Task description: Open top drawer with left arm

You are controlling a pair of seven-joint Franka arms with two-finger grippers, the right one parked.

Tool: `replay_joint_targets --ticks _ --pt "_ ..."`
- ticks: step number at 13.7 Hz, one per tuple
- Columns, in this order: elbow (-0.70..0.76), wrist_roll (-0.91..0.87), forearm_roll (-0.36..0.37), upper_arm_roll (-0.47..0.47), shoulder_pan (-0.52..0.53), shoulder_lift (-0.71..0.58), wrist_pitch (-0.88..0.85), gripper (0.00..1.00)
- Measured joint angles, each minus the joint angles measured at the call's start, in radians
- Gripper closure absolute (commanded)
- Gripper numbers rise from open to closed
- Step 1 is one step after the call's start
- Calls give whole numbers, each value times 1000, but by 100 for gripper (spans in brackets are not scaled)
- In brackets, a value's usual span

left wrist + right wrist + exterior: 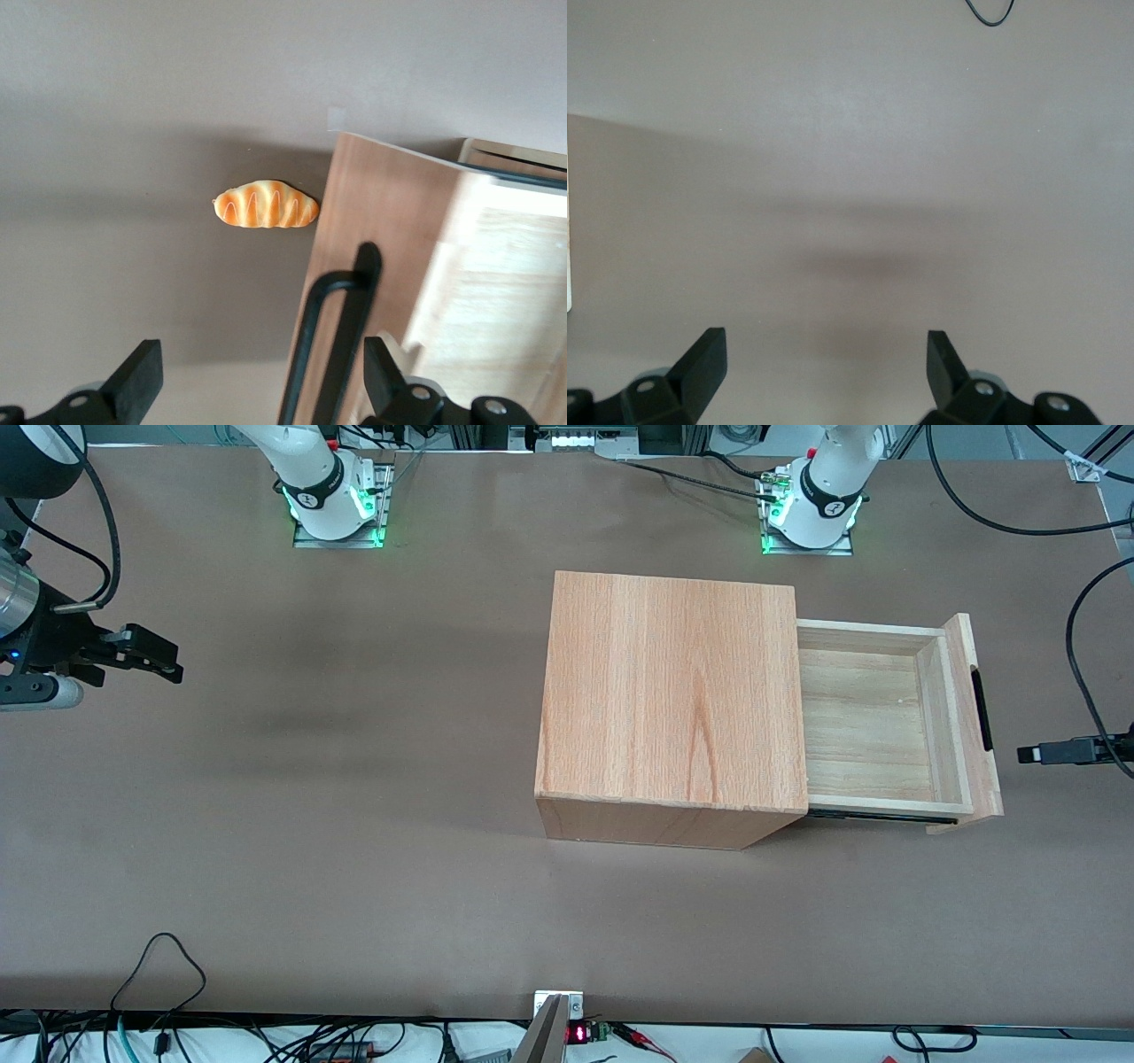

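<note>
Front view: we see the top drawer [886,722] pulled well out of the beech cabinet [673,700] toward the working arm's end of the table [354,824], its black bar handle [982,710] facing our left gripper [1028,754], which hangs near the handle without touching it.

Left wrist view: our gripper [257,385] is spread wide, holding nothing; the handle [332,341] sits beyond the fingertips, nearer the right one. A toy croissant [266,204] lies on the table beside the drawer front.

Robotics lab: brown-covered work table [354,850], white arm bases [332,491] bolted along its edge, loose black cables [159,965].
</note>
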Motion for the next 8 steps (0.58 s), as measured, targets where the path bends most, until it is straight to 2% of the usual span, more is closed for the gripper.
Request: replay_joint_targets --ticks 3,8 --pt "49 0 15 -11 -23 -43 -68 0" --pt "62 -15 63 -18 -164 -147 -157 0"
